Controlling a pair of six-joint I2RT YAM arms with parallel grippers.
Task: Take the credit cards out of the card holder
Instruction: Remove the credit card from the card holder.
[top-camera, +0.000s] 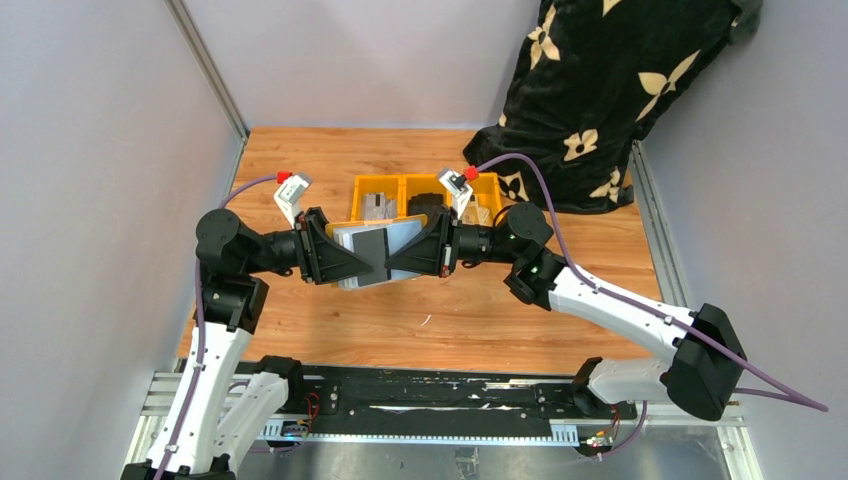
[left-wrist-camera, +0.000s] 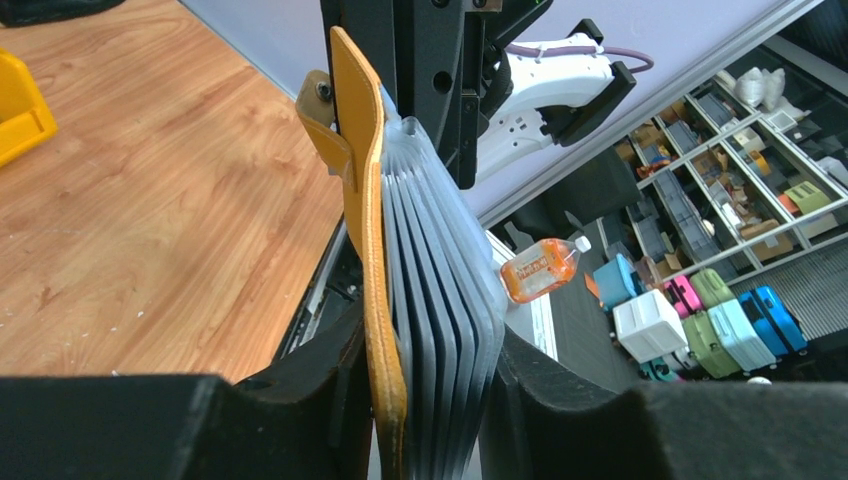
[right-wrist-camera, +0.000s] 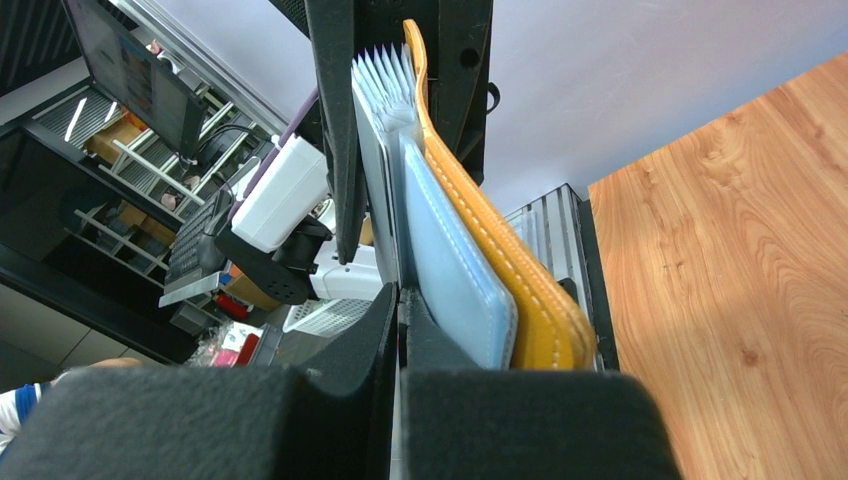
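Note:
The mustard-tan card holder (top-camera: 402, 236) hangs in the air between my two arms, above the wooden table. In the left wrist view its tan cover (left-wrist-camera: 365, 200) with the snap tab stands edge-on beside a fan of grey pocket leaves (left-wrist-camera: 440, 260). My left gripper (left-wrist-camera: 430, 400) clamps the cover and the leaves together. In the right wrist view the tan cover (right-wrist-camera: 480, 220) and a pale blue pocket (right-wrist-camera: 450, 270) lie just outside my right gripper (right-wrist-camera: 400, 330). That gripper is shut on one thin grey sheet (right-wrist-camera: 385, 180), which looks like a credit card's edge. In the top view the grippers (top-camera: 360, 262) (top-camera: 395, 258) nearly meet.
A row of orange-yellow bins (top-camera: 400, 185) holding small items stands just behind the grippers. A black bag with pale flowers (top-camera: 600, 90) leans in the far right corner. Grey walls close in the left and back. A black rail (top-camera: 430, 395) runs along the near edge.

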